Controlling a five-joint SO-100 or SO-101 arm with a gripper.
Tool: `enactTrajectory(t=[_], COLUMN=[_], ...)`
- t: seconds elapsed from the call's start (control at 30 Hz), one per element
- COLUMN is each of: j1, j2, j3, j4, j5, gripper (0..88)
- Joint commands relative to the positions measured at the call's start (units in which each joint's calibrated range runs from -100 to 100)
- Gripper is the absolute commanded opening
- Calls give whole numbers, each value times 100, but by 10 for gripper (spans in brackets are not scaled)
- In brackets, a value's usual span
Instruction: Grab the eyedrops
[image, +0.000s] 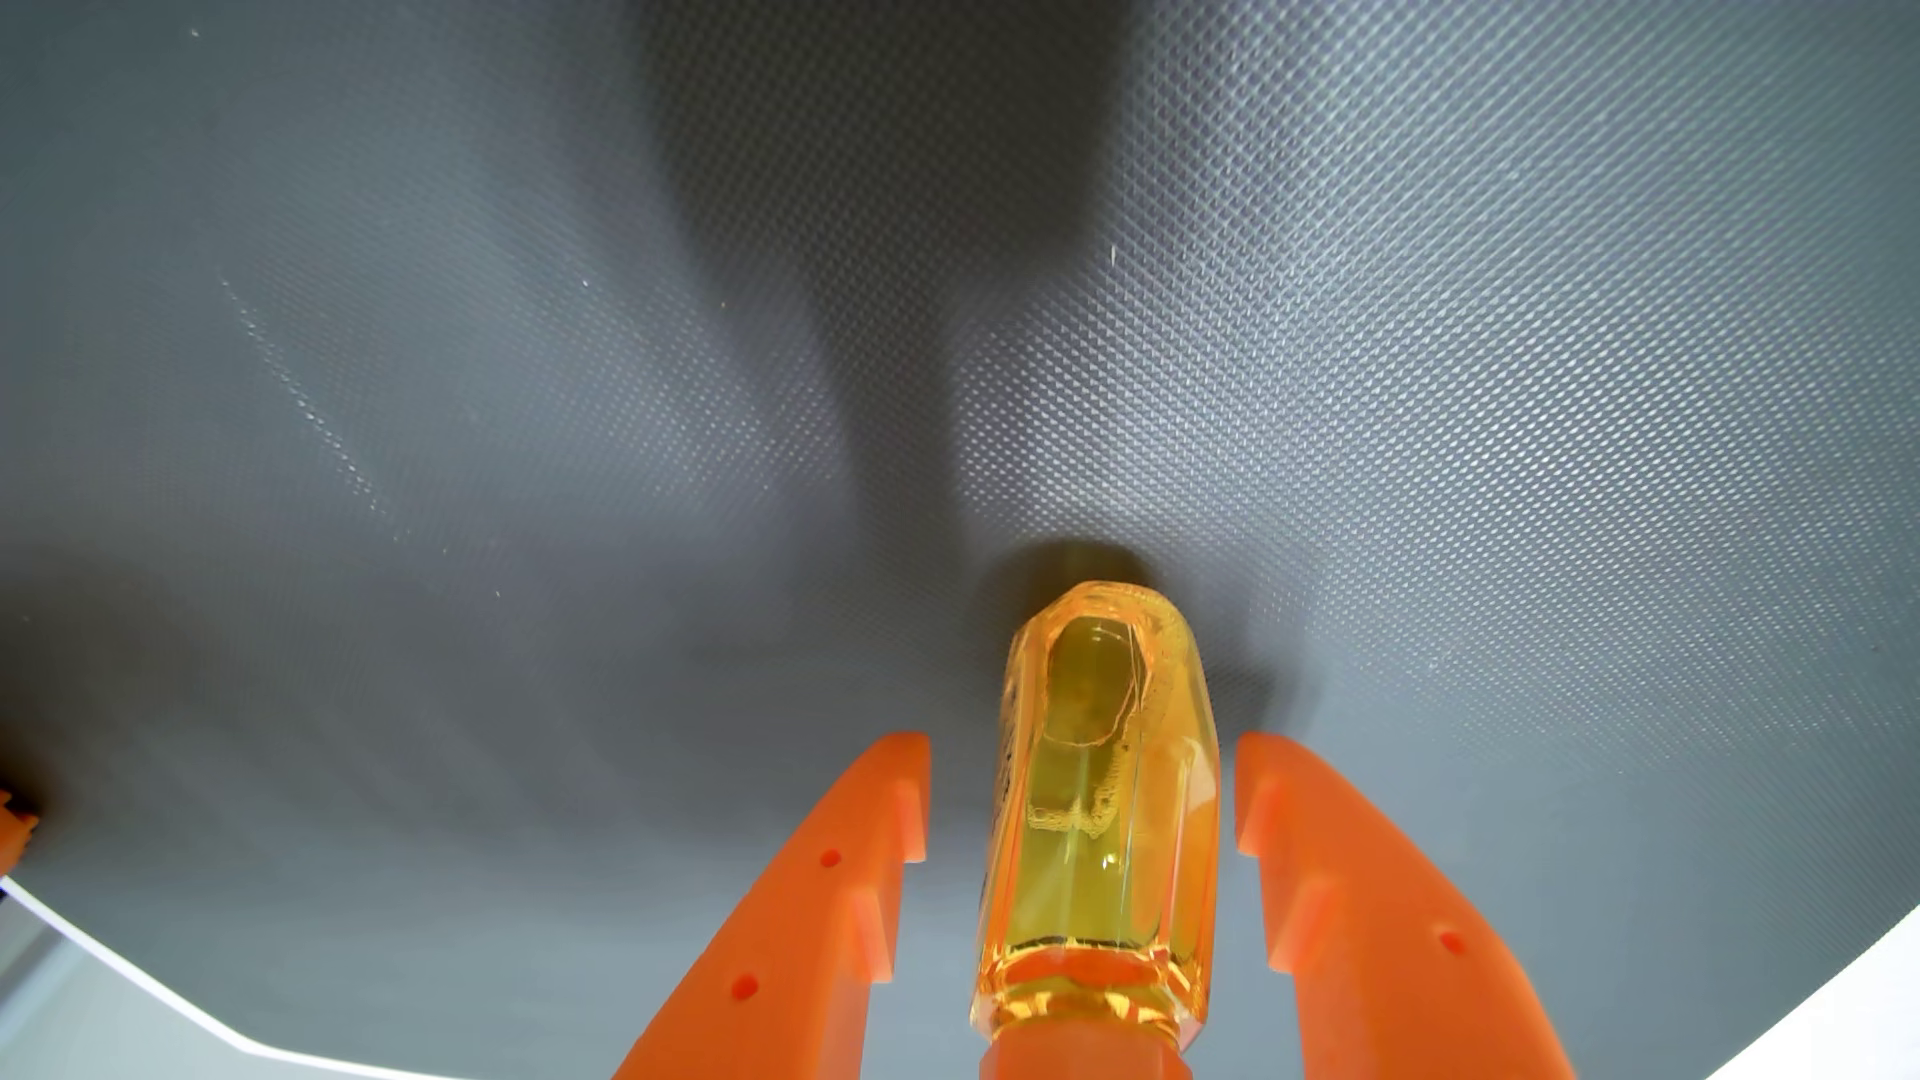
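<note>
One eyedrop bottle and two orange fingers are counted in the wrist view, on a grey textured mat. The gripper is seen spread wide, nothing gripped; a gap is left at each side of the amber bottle, which is set between the fingers. Its orange cap is cut off by the lower edge

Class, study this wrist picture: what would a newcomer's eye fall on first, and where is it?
The translucent yellow eyedrops bottle stands at lower centre, glowing against the grey textured mat. The gripper frames it: its orange jaws rise on either side, open, with a gap to the bottle on each side.
</note>
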Motion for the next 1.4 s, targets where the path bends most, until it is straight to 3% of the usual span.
enactTrajectory(t=[0.0, 0.13, 0.67, 1.07, 1.37], j1=[43, 43, 60, 60, 68], j2=[-54, -45, -122, -122, -453], j3=[-184, -220, -382, -2147, -2120], j4=[-14, -48, 21, 1561, 1605], j5=[15, -5, 0, 42, 167], gripper=[112, 10, 7, 7, 7])
